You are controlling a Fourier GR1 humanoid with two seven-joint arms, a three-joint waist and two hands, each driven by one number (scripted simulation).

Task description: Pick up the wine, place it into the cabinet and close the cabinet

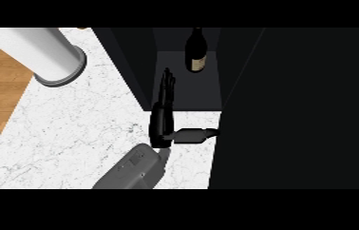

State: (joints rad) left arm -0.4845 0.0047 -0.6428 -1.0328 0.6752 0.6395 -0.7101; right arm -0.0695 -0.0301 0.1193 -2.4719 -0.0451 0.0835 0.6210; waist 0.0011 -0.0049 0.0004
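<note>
- The wine bottle (195, 51) is inside the cabinet (129, 58). It sits on the dark grey floor of the open compartment, toward the far side, with its neck pointing away and a pale label (197, 64) low on its body.
- Nothing touches the bottle; it is apart from the hand, further in and a little to the right of the fingertips.
- The left hand (163, 122) is at the near edge of the compartment, just beside the cabinet's left wall.
- Its fingers (167, 89) are straight and held together, reaching far into the opening over the compartment floor. They are released and grasp nothing.
- The thumb (193, 136) sticks out to the right, over the strip of counter just in front of the compartment.
- The grey forearm (133, 169) comes in from the near edge, left of the middle, and slants up to the right toward the hand.
- I see no other hand from here.
- The compartment stands open toward the near side. A broad black panel (288, 110) fills the whole right of the scene; I cannot tell whether it is the door or the cabinet's body.
- The counter (70, 124) is white marble with grey veins, spreading out to the left of the cabinet.
- A white cylinder (45, 51) with a grey ring at its base stands on the far left of the counter, well apart from the hand.
- A wooden surface (10, 77) shows past the counter's left edge.
</note>
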